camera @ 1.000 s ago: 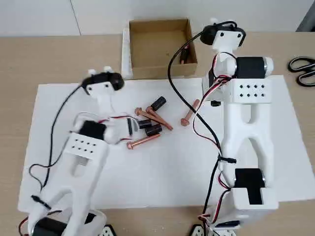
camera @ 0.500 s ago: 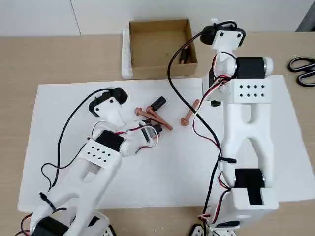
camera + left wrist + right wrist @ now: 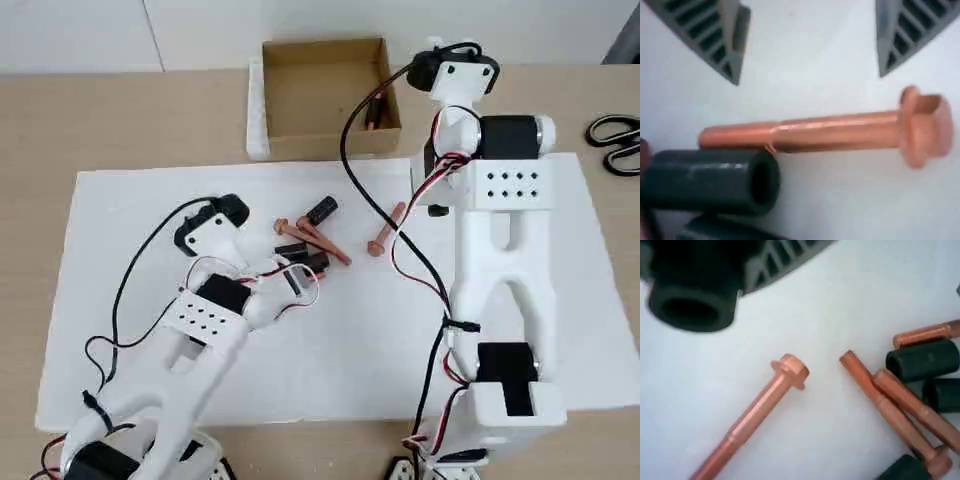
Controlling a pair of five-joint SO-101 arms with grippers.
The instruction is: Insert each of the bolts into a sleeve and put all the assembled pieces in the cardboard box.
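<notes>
Bolt pick-up step: L gripper, jaws apart, still short of bolt; next, lower & close on shank; R gripper jaws clamped on sleeve.

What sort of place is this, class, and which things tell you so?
Probably a robotics lab or workshop bench: two white robot arms side by side at a wooden table, copper bolts and black sleeves laid on a white sheet, and a cardboard box for the assembled pieces.
</notes>
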